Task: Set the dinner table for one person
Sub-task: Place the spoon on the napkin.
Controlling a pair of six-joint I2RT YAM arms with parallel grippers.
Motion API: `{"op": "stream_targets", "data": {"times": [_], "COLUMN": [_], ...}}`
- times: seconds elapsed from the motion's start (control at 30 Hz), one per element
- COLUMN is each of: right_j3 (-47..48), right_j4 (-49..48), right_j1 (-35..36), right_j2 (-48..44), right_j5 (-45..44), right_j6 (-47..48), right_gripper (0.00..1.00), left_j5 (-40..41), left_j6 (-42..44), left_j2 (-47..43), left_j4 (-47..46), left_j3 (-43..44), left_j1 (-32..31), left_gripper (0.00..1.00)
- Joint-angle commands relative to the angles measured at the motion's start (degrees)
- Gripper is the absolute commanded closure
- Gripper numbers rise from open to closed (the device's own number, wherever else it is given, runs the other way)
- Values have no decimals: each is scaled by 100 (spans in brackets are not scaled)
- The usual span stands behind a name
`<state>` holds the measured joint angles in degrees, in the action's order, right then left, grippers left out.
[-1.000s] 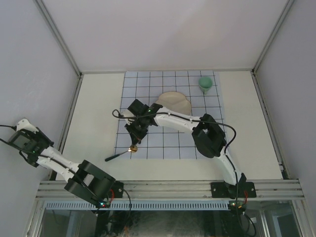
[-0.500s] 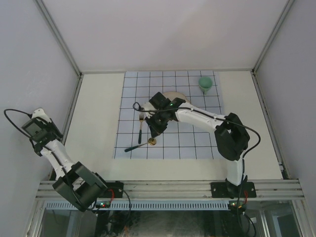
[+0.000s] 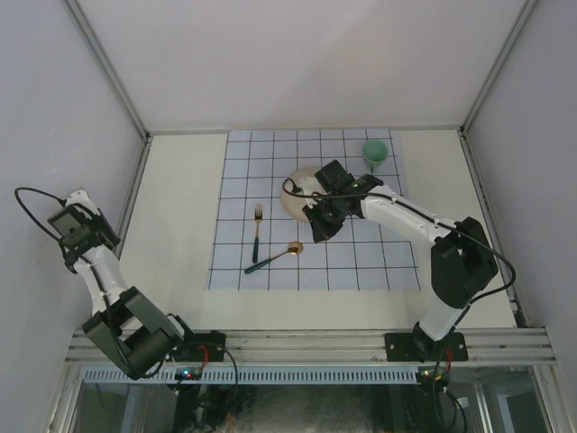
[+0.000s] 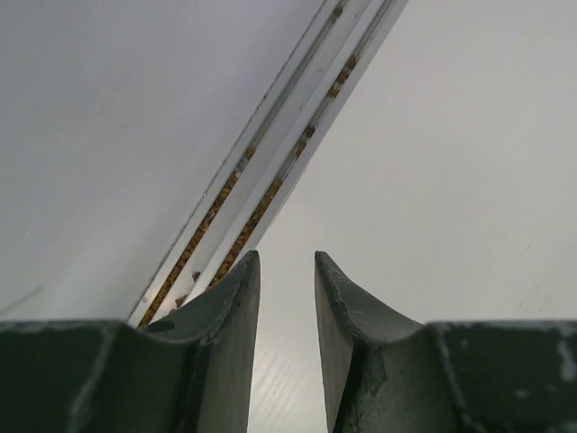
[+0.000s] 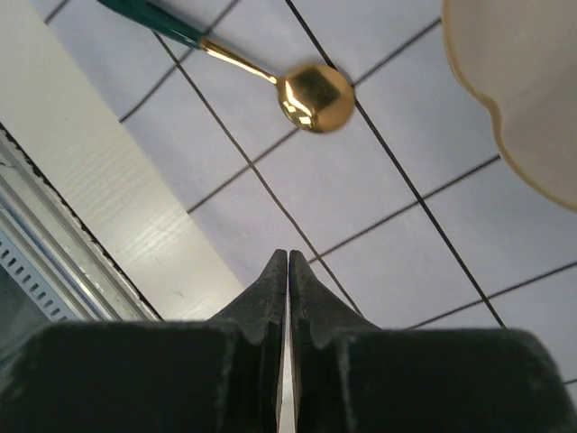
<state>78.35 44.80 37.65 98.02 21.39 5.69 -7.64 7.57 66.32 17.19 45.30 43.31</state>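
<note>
The cream-white tabletop (image 3: 176, 216) fills the bottom of the enclosure, and a pale-blue cloth (image 3: 361, 262) with dark grid lines lies on its middle. On the cloth I see a cream plate (image 3: 299, 185), partly under the right arm, and a green cup (image 3: 376, 153) near the far right corner. A fork (image 3: 257, 230) lies left of the plate. Just beside the fork, a spoon (image 5: 311, 95) with a golden bowl and a dark green handle lies aslant. The right hand (image 5: 288, 257) hangs above the cloth between spoon and plate, its fingers pressed together with nothing in them. The left hand (image 4: 286, 262) is far to the left beside the wall, fingers a little apart, holding nothing.
</note>
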Motion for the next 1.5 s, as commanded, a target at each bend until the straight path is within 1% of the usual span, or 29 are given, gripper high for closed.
{"op": "stream_targets", "data": {"times": [0.0,0.1,0.13,0.17,0.23,0.27,0.33,0.37,0.43,0.53,0.7,0.8,0.9,1.0,1.07,1.1,1.2,1.27,1.47], "right_j3": [-344,-460,-461,-434,-290,-142,318,544,874,1136,1721,1645,1382,1067,825,849,1006,1157,1569], "right_j4": [-85,-349,-571,-715,-979,-1026,-962,-907,-871,-1083,-897,-927,-1152,-1345,-1442,-1377,-1316,-1242,-1005], "right_j1": [-235,-274,-256,-196,31,188,549,793,1119,1502,2014,2230,2375,2536,2607,2624,2659,2751,2927], "right_j2": [-617,-874,-925,-962,-908,-795,-465,-259,143,594,1226,1253,1165,1018,898,903,1057,1184,1561], "right_j5": [-229,-458,-534,-633,-878,-996,-1162,-1297,-1423,-1629,-1844,-1900,-1987,-1835,-1584,-1419,-976,-904,-698], "right_j6": [283,398,436,474,580,647,763,811,898,1127,1584,2048,2570,3259,3698,3846,4083,4290,4422], "right_gripper": [100,100,97,91,69,61,50,47,46,45,50,51,51,51,50,49,46,45,43], "left_j5": [58,56,65,70,98,134,330,454,601,688,646,653,688,726,758,774,873,943,931], "left_j6": [-106,-109,-115,-119,-122,-115,-53,-10,94,147,82,80,88,79,63,61,83,89,45], "left_j2": [17,33,17,1,-47,-92,-227,-294,-435,-477,-559,-587,-584,-589,-612,-622,-668,-717,-877], "left_j4": [-199,-175,-180,-181,-183,-184,-223,-280,-335,-320,-250,-217,-216,-216,-212,-192,-160,-172,-100], "left_j3": [536,554,539,519,463,439,335,260,128,28,73,125,123,75,37,24,-18,-65,-105], "left_j1": [-60,-103,-113,-125,-126,-129,-129,-123,-115,-99,-83,-84,-83,-82,-84,-80,-75,-51,28], "left_gripper": [65,65,65,65,65,65,65,65,65,65,66,66,65,65,66,66,66,66,66]}}
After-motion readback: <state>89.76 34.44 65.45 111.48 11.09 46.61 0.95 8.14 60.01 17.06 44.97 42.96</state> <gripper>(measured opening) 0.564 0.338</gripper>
